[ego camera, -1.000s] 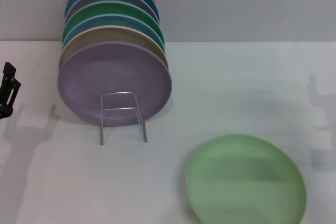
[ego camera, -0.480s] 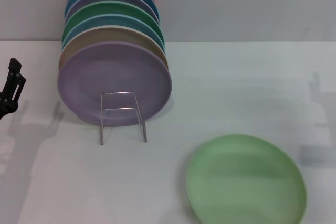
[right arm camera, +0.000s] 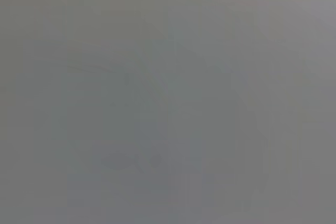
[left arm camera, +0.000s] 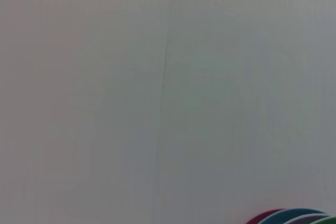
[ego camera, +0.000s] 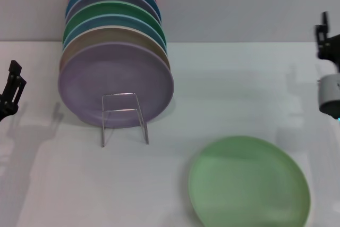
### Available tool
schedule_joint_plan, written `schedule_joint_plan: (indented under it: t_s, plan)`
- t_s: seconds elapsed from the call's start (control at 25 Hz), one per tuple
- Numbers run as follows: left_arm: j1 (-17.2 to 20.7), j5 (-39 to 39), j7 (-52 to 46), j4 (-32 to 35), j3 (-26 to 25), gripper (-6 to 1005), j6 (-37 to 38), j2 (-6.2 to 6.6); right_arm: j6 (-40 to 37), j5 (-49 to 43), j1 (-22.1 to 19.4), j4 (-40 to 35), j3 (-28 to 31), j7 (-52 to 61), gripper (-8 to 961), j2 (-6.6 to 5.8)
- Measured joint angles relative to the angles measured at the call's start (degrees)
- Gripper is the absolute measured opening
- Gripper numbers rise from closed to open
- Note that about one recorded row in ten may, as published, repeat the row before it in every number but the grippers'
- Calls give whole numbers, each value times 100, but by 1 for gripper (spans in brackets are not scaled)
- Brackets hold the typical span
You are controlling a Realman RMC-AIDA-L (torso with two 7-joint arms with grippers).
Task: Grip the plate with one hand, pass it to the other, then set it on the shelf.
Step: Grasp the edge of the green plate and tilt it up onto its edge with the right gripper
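The light pastel-green plate point(ego camera: 248, 183) lies flat on the white table at the front right. The thin wire shelf point(ego camera: 124, 116) stands left of centre, its rectangular loop facing front, with several coloured plates leaning in it. My left gripper point(ego camera: 10, 91) is at the far left edge, well away from the plate. My right gripper point(ego camera: 328, 43) shows at the far right edge, above and behind the plate, holding nothing I can see. Neither wrist view shows the light green plate.
A lavender plate point(ego camera: 115, 84) fronts the row on the shelf; beige, blue, emerald-green point(ego camera: 114, 13), grey-blue and red plates stand behind it. The tops of those plates show in the left wrist view point(left arm camera: 294, 217). A pale wall rises behind the table.
My right arm has come into view at the right edge. My left gripper has moved slightly at the left edge. The plates have not moved.
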Motion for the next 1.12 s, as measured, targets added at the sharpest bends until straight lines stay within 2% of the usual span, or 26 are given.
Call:
schedule_joint_plan:
  t_s: [0.08, 0.12, 0.2, 0.28, 0.32, 0.36, 0.48, 0.52, 0.64, 0.68, 0.72, 0.76, 0.84, 0.88, 0.92, 0.96, 1.0, 1.04, 1.08, 1.12]
  plan:
    - [-1, 0, 0, 3, -1, 781, -3, 2, 264, 0, -4, 141, 61, 0, 624, -2]
    - [1, 0, 0, 4, -6, 781, -4, 7, 786, -5, -19, 395, 208, -1, 624, -20]
    - [2, 0, 0, 5, -9, 781, -4, 7, 1042, -8, -38, 520, 300, -3, 624, -34]
    - [3, 0, 0, 9, -13, 781, -4, 7, 1675, -14, -107, 835, 520, -23, 624, -90]
    - [4, 0, 0, 14, -19, 781, -4, 13, 2238, -19, -181, 1125, 716, -38, 624, -171]
    - [4, 0, 0, 14, -19, 780, -4, 13, 2238, -19, -181, 1125, 716, -38, 624, -171]
    - [4, 0, 0, 20, -26, 780, -3, 17, 3362, -49, -296, 1564, 1137, -52, 624, -277]
    - [-2, 0, 0, 27, -30, 780, -4, 17, 4089, -140, -372, 1771, 1487, -129, 624, -301]
    - [-20, 0, 0, 31, -32, 780, -3, 21, 5217, -364, -537, 2101, 2146, -382, 624, -225]
    - [-20, 0, 0, 31, -32, 780, -3, 21, 5217, -364, -537, 2101, 2146, -382, 624, -225]
    - [-25, 0, 0, 31, -33, 780, -3, 23, 5934, -518, -657, 2331, 2637, -527, 624, -140]
    - [-25, 0, 0, 31, -33, 780, -3, 23, 5934, -518, -657, 2331, 2637, -527, 624, -140]
    - [-40, 0, 0, 31, -34, 780, -3, 26, 6694, -745, -746, 2553, 3161, -582, 624, -56]
    - [-44, 1, 0, 31, -34, 780, -3, 26, 7164, -899, -776, 2669, 3491, -583, 624, -13]
    - [-59, 0, 0, 31, -34, 780, -3, 25, 7953, -1106, -788, 2828, 3967, -502, 624, 13]
    - [-59, 0, 0, 31, -34, 779, -3, 25, 7953, -1106, -788, 2828, 3967, -502, 624, 13]
    - [-65, 0, 0, 31, -34, 779, -2, 24, 8661, -1288, -760, 2984, 4391, -318, 624, 9]
    - [-69, 0, 0, 31, -34, 779, -3, 22, 8661, -1288, -760, 2984, 4391, -318, 625, 9]
    - [-73, 0, 0, 31, -34, 779, -2, 20, 9061, -1452, -743, 3102, 4627, -164, 625, 7]
    - [-83, 1, 0, 30, -34, 779, -2, 17, 9786, -1843, -712, 3385, 5035, 187, 625, 5]
